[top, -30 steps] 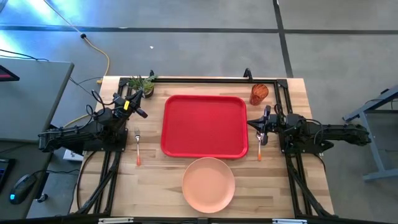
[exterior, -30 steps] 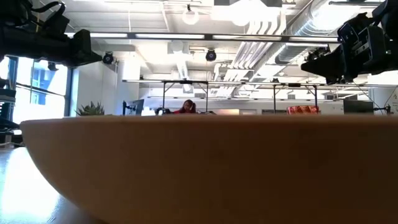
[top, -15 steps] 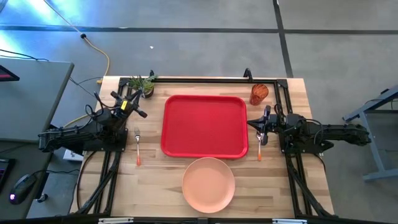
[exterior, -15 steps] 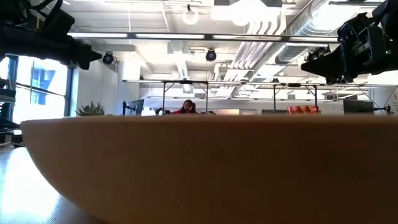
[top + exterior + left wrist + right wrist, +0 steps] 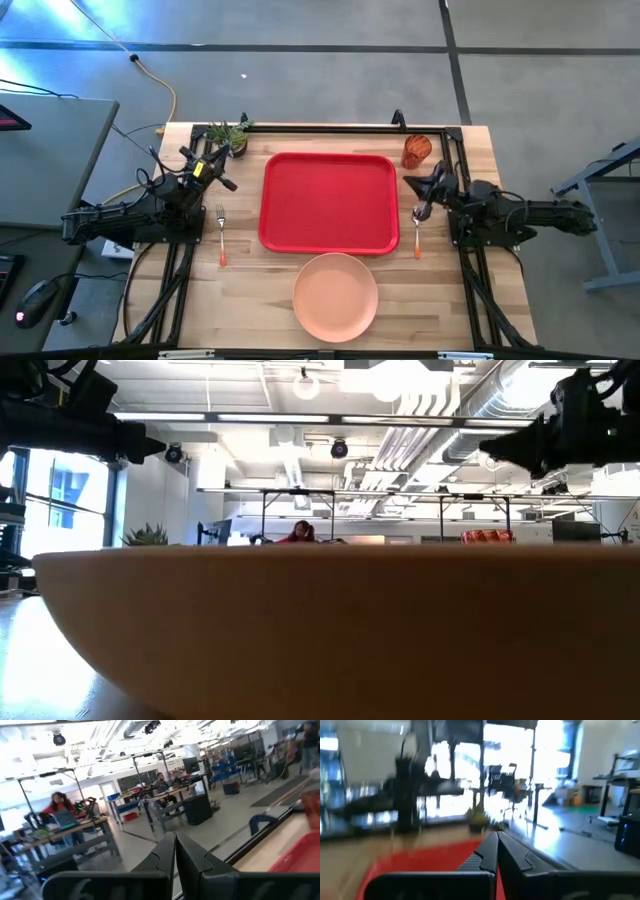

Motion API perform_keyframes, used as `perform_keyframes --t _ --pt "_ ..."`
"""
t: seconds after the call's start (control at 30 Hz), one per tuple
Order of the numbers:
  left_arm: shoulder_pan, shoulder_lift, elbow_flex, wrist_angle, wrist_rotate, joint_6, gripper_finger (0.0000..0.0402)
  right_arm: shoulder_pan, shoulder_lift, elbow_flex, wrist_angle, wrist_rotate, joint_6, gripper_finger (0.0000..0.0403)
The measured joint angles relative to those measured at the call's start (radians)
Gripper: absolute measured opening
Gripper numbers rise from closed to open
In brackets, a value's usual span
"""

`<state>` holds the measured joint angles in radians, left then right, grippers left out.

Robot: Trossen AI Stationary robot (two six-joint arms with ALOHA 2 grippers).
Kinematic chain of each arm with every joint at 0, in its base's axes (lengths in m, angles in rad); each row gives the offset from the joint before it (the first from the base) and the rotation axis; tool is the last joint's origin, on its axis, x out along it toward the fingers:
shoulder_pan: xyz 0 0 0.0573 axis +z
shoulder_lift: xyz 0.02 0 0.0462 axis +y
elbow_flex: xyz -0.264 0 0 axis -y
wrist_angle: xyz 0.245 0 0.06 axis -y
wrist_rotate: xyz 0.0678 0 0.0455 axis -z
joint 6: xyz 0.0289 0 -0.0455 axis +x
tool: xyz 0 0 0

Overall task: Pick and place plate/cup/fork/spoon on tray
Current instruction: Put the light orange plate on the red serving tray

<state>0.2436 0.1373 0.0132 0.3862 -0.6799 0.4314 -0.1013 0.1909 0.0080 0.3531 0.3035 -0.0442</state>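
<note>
Our right end effector (image 5: 418, 184) hovers above the spoon (image 5: 417, 229) beside the empty tray (image 5: 328, 203), fingers pressed together, holding nothing. We judge it is moving up and away from the spoon; the left end effector (image 5: 226, 182) waits closed near the fork (image 5: 221, 236)

We see the tray (image 5: 328, 202) mid-desk (image 5: 260, 300), fork (image 5: 221, 236) left, spoon (image 5: 418, 231) right, plate (image 5: 335, 296) in front, cup (image 5: 417, 151) behind-right.

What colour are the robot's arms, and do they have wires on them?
Both arms are black and jointed. The left gripper has a small yellow patch just behind it and thin black cables looping nearby. The right gripper is all black, ending in two slim fingers.
</note>
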Motion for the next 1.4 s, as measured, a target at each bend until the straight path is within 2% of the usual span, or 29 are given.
perform_keyframes --t 0.13,0.27,0.33,0.43,0.6,0.8,0.93,1.07,1.23,1.4 --pt "0.0 0.0 0.0 0.011 0.089 -0.201 0.0005 -0.017 0.004 0.0 0.102 0.102 0.082 0.0" --pt "0.0 0.0 0.0 0.045 0.127 -0.357 0.0005 -0.046 0.016 0.0 0.095 0.221 0.112 0.0" --pt "0.0 -0.001 0.0 0.088 0.118 -0.369 0.0005 -0.067 0.034 0.0 0.08 0.257 0.143 0.0" --pt "0.0 -0.001 0.0 0.093 0.113 -0.36 0.0005 -0.104 0.081 0.0 0.076 0.247 0.182 0.0" --pt "0.014 0.0 0.0 0.132 0.072 -0.201 0.0005 -0.198 0.179 0.0 0.126 0.254 0.245 0.0" --pt "0.066 0.0 0.0 0.153 0.065 -0.111 0.0005 -0.31 0.323 0.0 0.177 0.232 0.282 0.0" --pt "0.126 0.0 0.0 0.158 0.065 -0.067 0.0005 -0.332 0.415 0.0 0.195 0.145 0.305 0.0" --pt "0.177 0.013 0.0 0.144 0.084 -0.113 0.0005 -0.331 0.498 0.0 0.301 0.069 0.29 0.0" --pt "0.229 0.067 0.0 0.135 0.21 -0.09 0.0005 -0.33 0.588 0.023 0.389 -0.024 0.296 0.0" --pt "0.256 0.145 0.0 0.139 0.36 -0.18 0.0005 -0.33 0.673 0.093 0.398 -0.098 0.324 0.0"
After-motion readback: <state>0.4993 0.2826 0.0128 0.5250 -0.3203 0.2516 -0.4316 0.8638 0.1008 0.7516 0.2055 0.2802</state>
